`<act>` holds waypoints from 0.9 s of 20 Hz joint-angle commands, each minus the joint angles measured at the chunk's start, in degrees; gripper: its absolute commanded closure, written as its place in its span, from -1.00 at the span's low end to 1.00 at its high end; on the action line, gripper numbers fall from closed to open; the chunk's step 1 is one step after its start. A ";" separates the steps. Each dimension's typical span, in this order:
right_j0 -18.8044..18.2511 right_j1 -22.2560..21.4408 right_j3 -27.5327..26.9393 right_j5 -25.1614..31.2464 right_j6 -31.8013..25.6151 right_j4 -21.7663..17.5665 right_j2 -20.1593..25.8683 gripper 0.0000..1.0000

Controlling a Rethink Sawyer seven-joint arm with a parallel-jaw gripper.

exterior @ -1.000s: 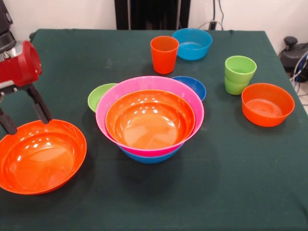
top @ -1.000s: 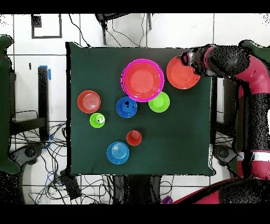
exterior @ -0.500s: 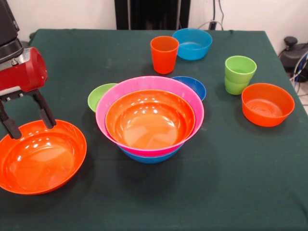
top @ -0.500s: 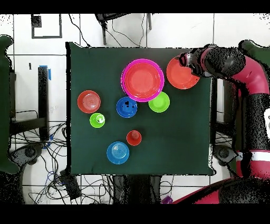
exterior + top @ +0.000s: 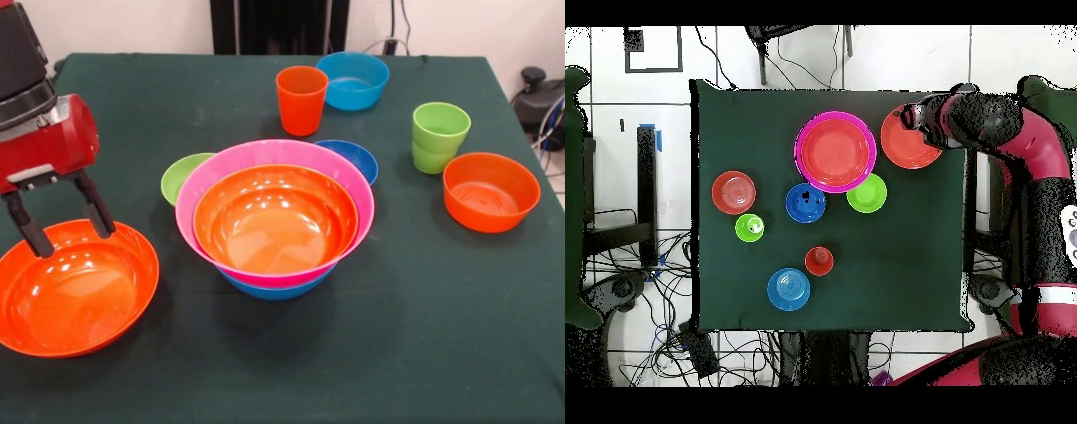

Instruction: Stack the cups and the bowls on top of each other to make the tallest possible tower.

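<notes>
Two dark fingers (image 5: 99, 216) of end effector (image 5: 69, 231) apparently hang above orange bowl (image 5: 75, 287).

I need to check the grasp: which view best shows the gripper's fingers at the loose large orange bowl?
The front view: the gripper shows both black fingers spread open above the loose large orange plastic bowl. Overhead, the arm covers the gripper, so only its place above the bowl shows.

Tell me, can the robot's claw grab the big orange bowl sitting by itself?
Probably yes. The gripper is open and hangs above the lone large orange bowl, with nothing in between.
</notes>
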 commanded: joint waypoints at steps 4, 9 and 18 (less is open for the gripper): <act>0.79 2.48 7.58 -5.56 -10.85 -7.00 -4.40 -1.00; 0.38 2.45 9.13 -7.14 -9.95 -7.76 -4.43 -1.00; -0.10 3.02 10.25 -8.87 -7.94 -7.66 -4.21 -1.00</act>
